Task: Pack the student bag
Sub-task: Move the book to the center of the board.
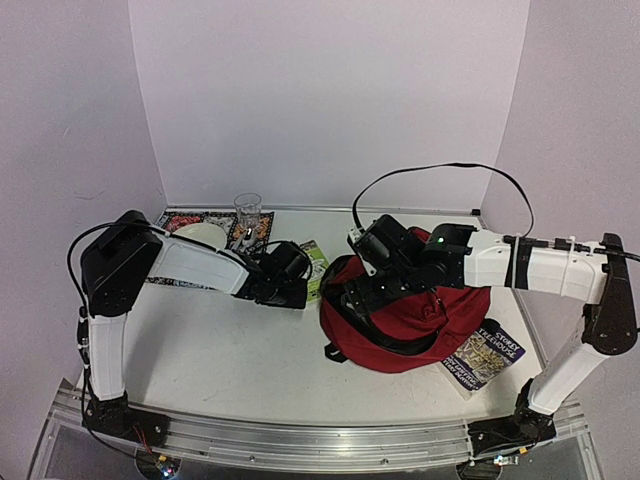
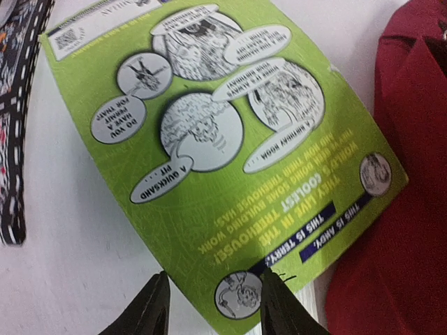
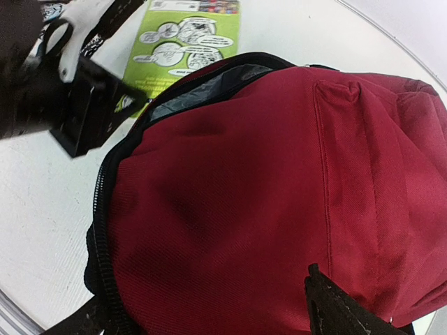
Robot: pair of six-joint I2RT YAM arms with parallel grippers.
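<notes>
Green and glossy, the book (image 2: 209, 160) lies flat on the surface just left of the student bag (image 1: 420, 320), which slumps at centre-right with its zip mouth (image 3: 202, 80) turned toward the book. The left jaws stand apart at the book's near corner, one tip over the cover and the other on bare surface. A pinch this close to a corner would probably let the thin book pivot or droop, or let the slick cover slide out. The bag's mouth shows only as a narrow slit with grey lining, so a sagging book could catch the black zip edge and shove the soft bag away. Only one right fingertip (image 3: 335, 307) shows above the red fabric, so I cannot tell how the right jaws stand. If they are not holding the mouth up, it may fold shut.
</notes>
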